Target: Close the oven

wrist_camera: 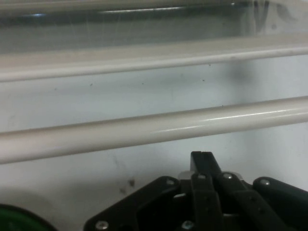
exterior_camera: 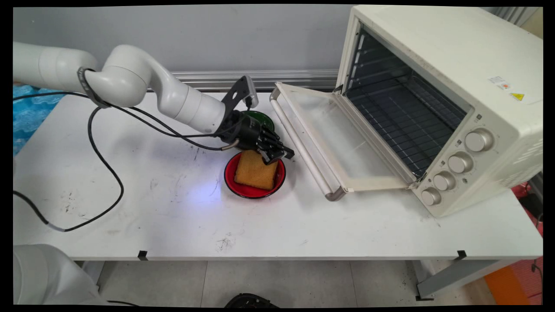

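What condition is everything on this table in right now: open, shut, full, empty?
Oven: empty, racks bare.
Oven door: open, folded down flat toward the table.
Red bowl: holds a slice of toast.
Green bowl: mostly hidden behind the arm, contents unseen.
End effector: low over the red bowl's far rim, fingers shut.

The gripper (exterior_camera: 277, 154) is covering the far right corner of the toast (exterior_camera: 256, 170), so whether its fingers are clamping that corner can't be made out. The arm is hiding most of the green dish (exterior_camera: 260, 118) behind it; only a dark green sliver is peeking out. In the hand view the oven door handle (wrist_camera: 154, 127) is running off both side edges, and the green dish (wrist_camera: 19, 219) is showing as a scrap at the bottom left corner.
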